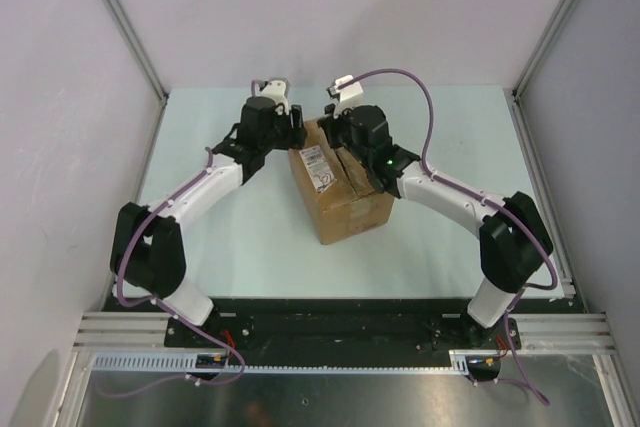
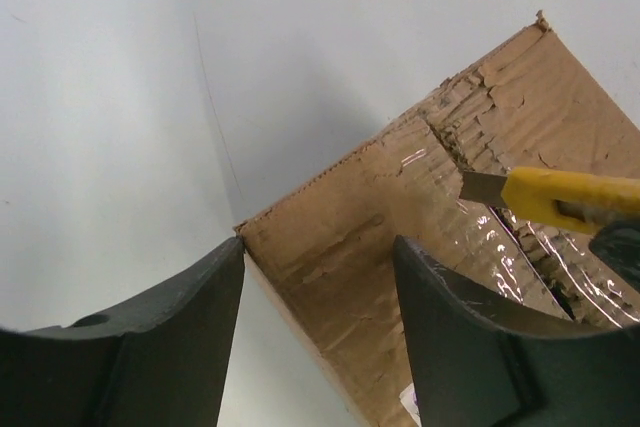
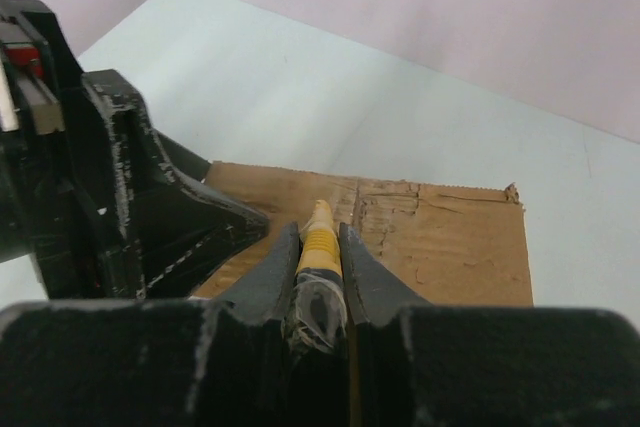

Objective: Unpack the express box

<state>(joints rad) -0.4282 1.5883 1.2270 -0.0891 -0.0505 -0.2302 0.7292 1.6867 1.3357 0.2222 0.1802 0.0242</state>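
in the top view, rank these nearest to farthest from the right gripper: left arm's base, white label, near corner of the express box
From the right gripper:
1. white label, on the box top, just nearer the bases.
2. near corner of the express box, further toward the bases.
3. left arm's base, table's near edge, far left.

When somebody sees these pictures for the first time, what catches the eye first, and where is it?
The brown express box stands in the middle of the table. Over its far end the right claw is shut on a yellow utility knife, the blade near the torn, taped seam of the top. The left claw is open at the box's corner.
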